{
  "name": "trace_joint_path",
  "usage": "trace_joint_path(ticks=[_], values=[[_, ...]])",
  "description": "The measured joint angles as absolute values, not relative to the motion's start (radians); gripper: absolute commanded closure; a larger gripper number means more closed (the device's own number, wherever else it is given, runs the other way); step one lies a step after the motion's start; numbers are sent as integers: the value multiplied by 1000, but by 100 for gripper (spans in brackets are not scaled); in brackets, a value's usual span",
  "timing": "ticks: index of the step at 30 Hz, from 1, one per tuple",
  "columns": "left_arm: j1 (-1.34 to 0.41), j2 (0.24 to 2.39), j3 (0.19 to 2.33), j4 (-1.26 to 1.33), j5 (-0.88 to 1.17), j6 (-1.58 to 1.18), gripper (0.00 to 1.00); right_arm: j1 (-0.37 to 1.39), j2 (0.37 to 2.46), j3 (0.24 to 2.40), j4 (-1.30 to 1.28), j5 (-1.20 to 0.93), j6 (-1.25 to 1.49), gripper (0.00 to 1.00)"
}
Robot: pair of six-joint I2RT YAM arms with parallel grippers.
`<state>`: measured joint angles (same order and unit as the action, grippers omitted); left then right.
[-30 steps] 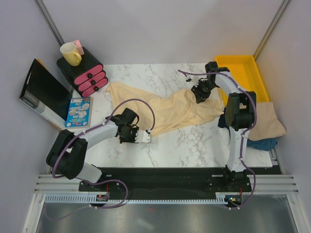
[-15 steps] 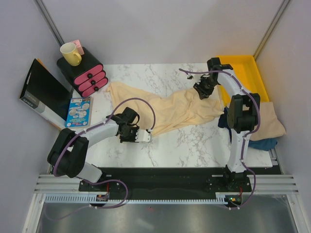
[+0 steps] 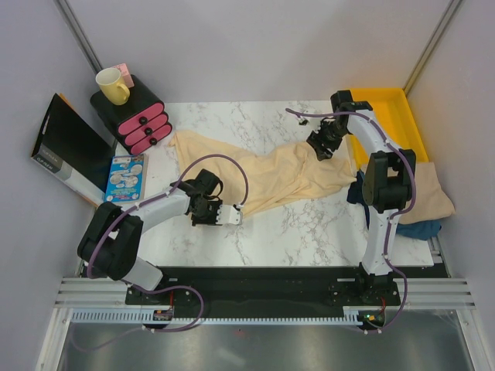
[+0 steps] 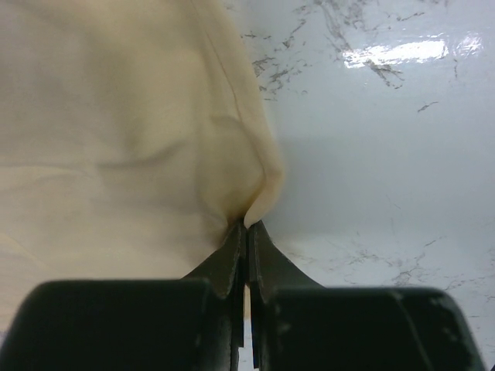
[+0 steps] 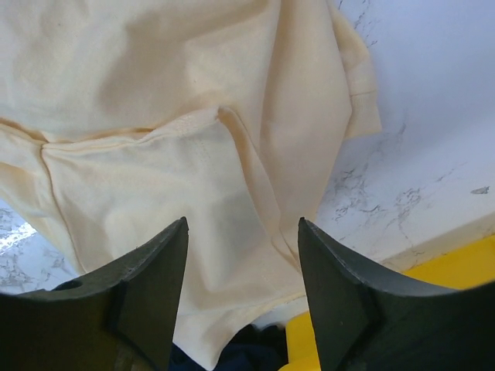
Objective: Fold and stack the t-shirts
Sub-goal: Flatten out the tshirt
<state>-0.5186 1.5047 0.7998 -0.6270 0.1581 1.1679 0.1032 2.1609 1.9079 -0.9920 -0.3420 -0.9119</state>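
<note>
Pinches a sliver of t-shirt [image 3: 271, 174] edge in clamped left hand [image 4: 247, 229], risks slipping on pull; hovers spread, empty right hand [image 5: 242, 224] over bunched folds near tabletop's [image 3: 309, 224] back-right corner.

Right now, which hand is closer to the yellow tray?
Right. The right hand hangs open above the far end of the cream t-shirt, just left of the yellow tray. The left hand is across the table, pinching the shirt's near edge.
</note>
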Motion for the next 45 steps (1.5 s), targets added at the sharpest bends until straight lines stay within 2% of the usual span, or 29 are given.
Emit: trace_joint_path(ticks=[5, 8, 10, 12, 14, 23, 26, 27, 34, 39, 45], values=[[-519, 1506, 802, -629, 158, 1168, 98, 103, 2172, 1909, -992, -347, -910, 40], [-519, 1509, 805, -632, 158, 1168, 98, 103, 2195, 1910, -992, -352, -905, 47], [-519, 1510, 806, -633, 158, 1167, 98, 103, 2210, 1910, -992, -356, -902, 64], [-519, 1510, 807, -634, 158, 1168, 98, 103, 2220, 1910, -992, -358, -901, 91], [-519, 1510, 807, -634, 158, 1167, 98, 103, 2221, 1910, -993, -360, -896, 100], [-507, 1514, 860, -664, 118, 1158, 98, 105, 2205, 1938, -1007, -314, -891, 100], [-471, 1532, 1008, -691, 86, 1134, 98, 106, 2151, 1966, -1007, -277, -896, 97], [-457, 1541, 1077, -688, 76, 1126, 98, 107, 2130, 1975, -1007, -265, -899, 100], [-397, 1572, 1464, -648, -3, 1120, 98, 107, 1917, 2017, -937, -182, -927, 100], [-375, 1623, 1594, -603, -62, 1157, 98, 109, 1839, 2009, -774, -77, -933, 100], [-319, 1723, 1732, -432, -155, 1222, 98, 109, 1788, 1905, -384, 112, -939, 100]])
